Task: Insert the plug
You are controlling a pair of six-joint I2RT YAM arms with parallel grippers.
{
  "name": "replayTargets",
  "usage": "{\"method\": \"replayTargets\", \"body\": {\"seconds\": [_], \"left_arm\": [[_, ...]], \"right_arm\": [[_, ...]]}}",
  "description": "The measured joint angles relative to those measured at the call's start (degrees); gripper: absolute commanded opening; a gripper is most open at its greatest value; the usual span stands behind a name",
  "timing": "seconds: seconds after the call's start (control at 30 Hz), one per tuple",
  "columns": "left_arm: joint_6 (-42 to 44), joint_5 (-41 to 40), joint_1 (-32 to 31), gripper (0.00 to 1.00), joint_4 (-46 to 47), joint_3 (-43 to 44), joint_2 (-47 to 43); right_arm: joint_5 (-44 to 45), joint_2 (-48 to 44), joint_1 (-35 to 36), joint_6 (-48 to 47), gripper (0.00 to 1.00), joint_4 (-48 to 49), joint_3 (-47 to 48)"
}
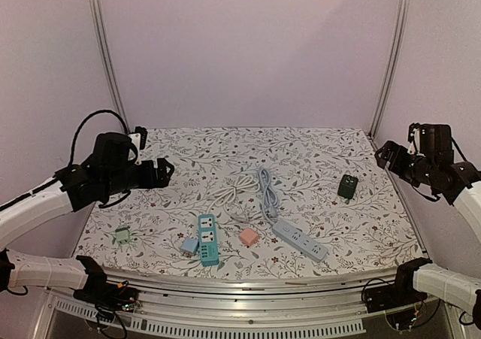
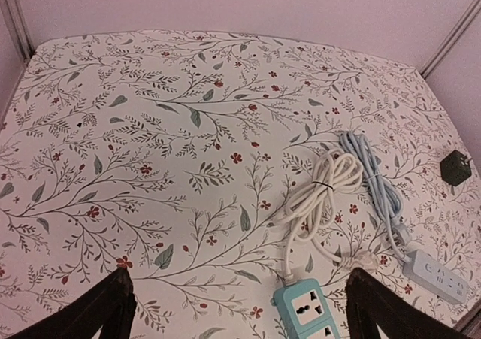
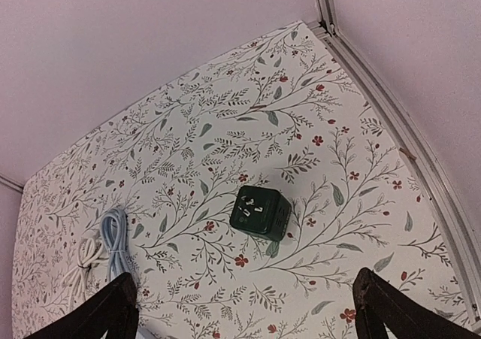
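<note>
- At the middle left of the top view, the left gripper [image 1: 161, 171]: fingers [image 2: 113, 309] spread wide, pinching nothing, raised above the table [image 1: 316, 147] and well apart from every plug.
- At the right edge of the top view, the right gripper [image 1: 385, 152]: fingers [image 3: 391, 309] also spread wide and empty, raised above the table's right side.
- In the middle of the right wrist view, the dark green plug [image 3: 260, 212]: lying alone on the table with its prongs facing up and touching nothing else. Probably the plug meant, being nearest the right gripper, though not certain from the pictures.
- Along the bottom of the top view, 3 more small plugs: the green plug [image 1: 122, 235] at the lower left, the blue plug [image 1: 189, 244] just beside or touching the teal power strip [image 1: 208, 239], and the pink plug [image 1: 249, 237] between the 2 strips.
- Right of the pink plug, the grey-blue power strip [image 1: 301, 239]: no plug in it as far as the top view shows. At the bottom edge of the left wrist view, the end of the teal power strip with bare sockets.
- In the centre of the top view, the white cable [image 1: 233, 191] and the grey-blue cable [image 1: 267, 192], both bundled and loose.
- Done so far, judging by the layout: nothing. No plug gripped, none lifted, none seated in a socket.
- Left to do: all of it. Reaching a plug, closing on it, lifting, turning the prongs toward a socket, lining up and pressing home.
</note>
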Motion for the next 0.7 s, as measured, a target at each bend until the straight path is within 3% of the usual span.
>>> {"method": "replayTargets", "body": {"seconds": [0.7], "left_arm": [[3.6,2.5,-11.7,0.99,7.0,-3.7,0.7]], "right_arm": [[5.9,27.8,6.1,2.8,0.99,-1.9,6.4]]}}
